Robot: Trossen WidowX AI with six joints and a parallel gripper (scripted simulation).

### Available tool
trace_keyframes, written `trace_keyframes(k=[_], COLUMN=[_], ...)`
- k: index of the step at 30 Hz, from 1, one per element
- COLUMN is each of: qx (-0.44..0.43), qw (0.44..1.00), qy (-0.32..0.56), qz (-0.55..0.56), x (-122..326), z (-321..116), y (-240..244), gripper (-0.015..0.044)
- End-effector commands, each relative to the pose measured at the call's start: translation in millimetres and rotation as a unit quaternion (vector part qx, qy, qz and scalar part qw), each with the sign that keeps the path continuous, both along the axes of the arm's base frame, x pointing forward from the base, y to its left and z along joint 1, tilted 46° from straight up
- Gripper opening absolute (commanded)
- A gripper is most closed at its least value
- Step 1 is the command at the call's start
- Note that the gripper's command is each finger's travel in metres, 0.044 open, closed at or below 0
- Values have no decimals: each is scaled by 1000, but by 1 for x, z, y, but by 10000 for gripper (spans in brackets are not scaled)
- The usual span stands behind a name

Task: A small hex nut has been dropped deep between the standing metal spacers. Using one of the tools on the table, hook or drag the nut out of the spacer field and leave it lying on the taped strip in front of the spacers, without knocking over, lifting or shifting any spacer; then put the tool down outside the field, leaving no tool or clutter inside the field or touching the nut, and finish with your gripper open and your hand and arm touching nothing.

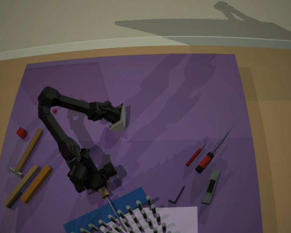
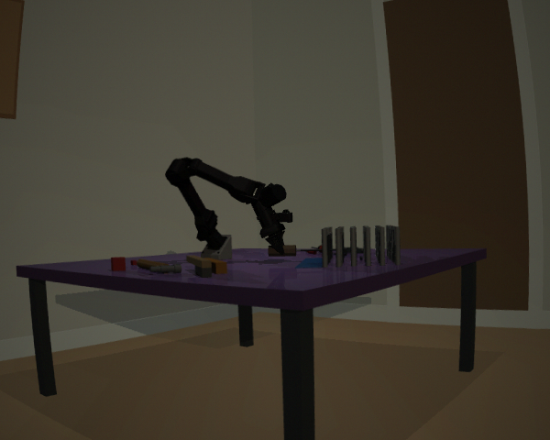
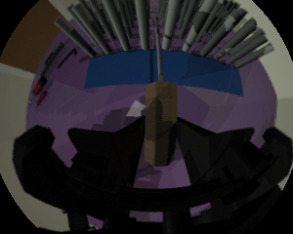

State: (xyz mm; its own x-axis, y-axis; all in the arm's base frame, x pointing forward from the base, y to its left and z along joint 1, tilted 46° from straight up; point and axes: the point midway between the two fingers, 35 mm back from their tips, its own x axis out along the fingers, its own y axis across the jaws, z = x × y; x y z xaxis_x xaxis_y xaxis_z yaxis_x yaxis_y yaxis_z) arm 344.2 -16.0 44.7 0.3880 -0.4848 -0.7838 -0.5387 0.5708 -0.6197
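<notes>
My gripper (image 1: 102, 190) (image 2: 280, 250) (image 3: 160, 119) is shut on the wooden handle (image 1: 104, 192) (image 2: 291, 250) (image 3: 161, 99) of a long thin metal tool. The handle is held above the table, before the blue taped strip (image 1: 130, 198) (image 2: 309, 263) (image 3: 117, 70). The tool's shaft (image 1: 112, 206) (image 3: 159, 63) crosses over the strip, and its far end reaches in among the standing grey spacers (image 1: 148, 200) (image 2: 353, 246) (image 3: 142, 24). The spacers that show stand upright. Whether the shaft touches any is unclear. The hex nut cannot be made out.
A hammer (image 1: 29, 149), two wooden bars (image 1: 21, 185) (image 1: 36, 184) and two red blocks (image 1: 21, 132) (image 1: 54, 110) lie on the left. Two red-handled tools (image 1: 193, 157) (image 1: 204, 162), a black hex key (image 1: 180, 194) and a grey tool (image 1: 211, 186) lie right of the arm.
</notes>
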Motion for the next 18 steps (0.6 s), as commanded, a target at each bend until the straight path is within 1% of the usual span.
trace_keyframes(k=[1,18], qx=[1,2], qw=[1000,1000], qy=[-7,-7], qz=[-1,-1], x=[6,15], z=[1,-2], y=[2,6], gripper=[0,0])
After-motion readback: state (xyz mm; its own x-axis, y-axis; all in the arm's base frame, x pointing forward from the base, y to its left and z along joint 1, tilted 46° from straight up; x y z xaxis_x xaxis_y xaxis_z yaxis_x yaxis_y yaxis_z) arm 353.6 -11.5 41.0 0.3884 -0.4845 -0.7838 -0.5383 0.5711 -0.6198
